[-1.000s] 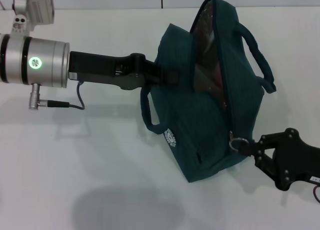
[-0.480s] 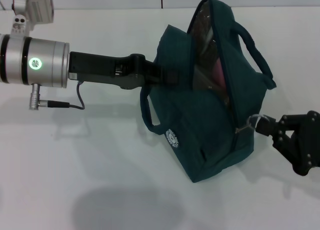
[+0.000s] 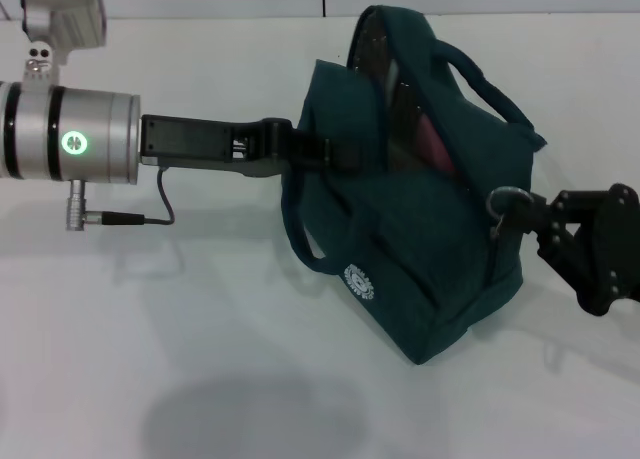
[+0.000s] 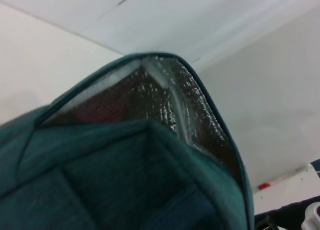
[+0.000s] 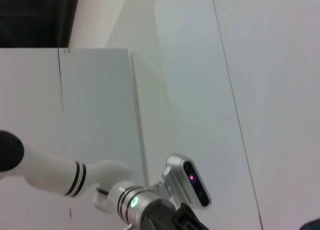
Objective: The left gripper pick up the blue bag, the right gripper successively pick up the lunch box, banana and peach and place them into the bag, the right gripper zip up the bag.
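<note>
Head view, lower part of frame: bare white table [image 3: 150, 359], just the bag's shadow on it, no loose items. No lunch box, banana or peach left out on the table, so loading looks done (judgement).

Mid-right: right gripper [image 3: 508, 215] comes in from the right edge w/ fingers pinched narrow on the zipper pull [image 3: 497, 201], a small ring at the bag's right end. Right wrist view doesn't show the bag at all, only wall panels and the other arm's silver wrist.

Centre: blue bag [image 3: 420, 249] is held up and tilted, bottom corner pointing lower centre, a white round logo on its side. Handles loop at the top right and at the left. Zip mouth is closed only near the pull; the rest gapes toward upper centre, foil lining and something pink/red visible inside.

Mid-left: left gripper [image 3: 330, 154] reaches in from the left edge and is clamped on the bag's left wall near the rim. Left wrist view shows bag fabric and silver lining, white surfaces above.

Progress: pickup done, packing apparently done, zipping underway. Left: drag pull along the open seam to the far end.
</note>
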`<state>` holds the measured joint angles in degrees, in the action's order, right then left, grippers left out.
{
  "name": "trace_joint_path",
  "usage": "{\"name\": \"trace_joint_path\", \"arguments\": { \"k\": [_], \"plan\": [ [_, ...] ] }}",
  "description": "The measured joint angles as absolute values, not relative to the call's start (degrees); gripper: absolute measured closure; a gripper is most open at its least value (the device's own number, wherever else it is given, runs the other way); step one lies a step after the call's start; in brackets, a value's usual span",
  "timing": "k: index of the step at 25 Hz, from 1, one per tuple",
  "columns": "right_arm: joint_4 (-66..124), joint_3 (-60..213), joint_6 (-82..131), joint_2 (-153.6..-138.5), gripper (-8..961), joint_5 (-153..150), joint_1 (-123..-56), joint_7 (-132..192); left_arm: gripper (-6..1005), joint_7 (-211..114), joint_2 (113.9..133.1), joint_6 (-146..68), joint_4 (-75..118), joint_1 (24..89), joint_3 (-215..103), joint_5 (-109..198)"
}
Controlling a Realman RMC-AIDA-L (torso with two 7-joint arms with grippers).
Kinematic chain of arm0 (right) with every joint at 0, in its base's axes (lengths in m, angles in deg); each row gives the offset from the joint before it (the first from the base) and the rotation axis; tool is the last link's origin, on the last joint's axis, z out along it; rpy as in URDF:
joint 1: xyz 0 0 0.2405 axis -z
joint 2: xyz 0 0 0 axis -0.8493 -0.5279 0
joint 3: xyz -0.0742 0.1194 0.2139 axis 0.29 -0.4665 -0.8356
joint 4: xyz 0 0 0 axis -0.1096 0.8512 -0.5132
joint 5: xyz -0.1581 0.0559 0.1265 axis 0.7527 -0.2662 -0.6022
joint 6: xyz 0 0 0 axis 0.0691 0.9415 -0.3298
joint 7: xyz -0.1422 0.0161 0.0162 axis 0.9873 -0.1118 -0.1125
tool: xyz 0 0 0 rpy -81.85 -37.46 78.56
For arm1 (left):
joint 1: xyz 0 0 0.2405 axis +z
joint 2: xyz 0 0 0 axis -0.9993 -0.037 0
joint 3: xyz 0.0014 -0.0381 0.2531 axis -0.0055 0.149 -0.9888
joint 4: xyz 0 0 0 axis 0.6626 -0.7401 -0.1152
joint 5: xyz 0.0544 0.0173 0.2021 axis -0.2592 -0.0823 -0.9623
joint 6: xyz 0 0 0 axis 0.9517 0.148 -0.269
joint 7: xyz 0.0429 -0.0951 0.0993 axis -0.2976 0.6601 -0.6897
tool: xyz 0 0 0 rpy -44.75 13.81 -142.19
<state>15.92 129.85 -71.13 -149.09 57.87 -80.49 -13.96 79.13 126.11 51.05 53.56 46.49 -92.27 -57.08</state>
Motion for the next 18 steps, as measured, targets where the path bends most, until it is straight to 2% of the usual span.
{"name": "trace_joint_path", "arguments": {
  "k": [5,8,13,18],
  "plan": [
    [15.92,130.08,-71.79,-149.18,944,55.98,-81.08,-13.97,955,76.73,126.12,50.97,53.58,47.92,-92.16,-54.31],
    [15.97,130.13,-71.81,-149.27,944,54.69,-81.37,-13.96,782,74.94,126.11,51.05,53.58,48.46,-92.14,-53.54],
    [18.34,130.71,-71.72,-149.37,944,52.05,-83.37,-13.97,588,71.35,126.08,51.94,53.64,49.63,-92.26,-50.96],
    [20.82,130.66,-71.17,-149.54,943,51.17,-86.48,-13.41,439,64.6,126.02,54.57,54.38,52.08,-92.27,-45.6]
  ]
}}
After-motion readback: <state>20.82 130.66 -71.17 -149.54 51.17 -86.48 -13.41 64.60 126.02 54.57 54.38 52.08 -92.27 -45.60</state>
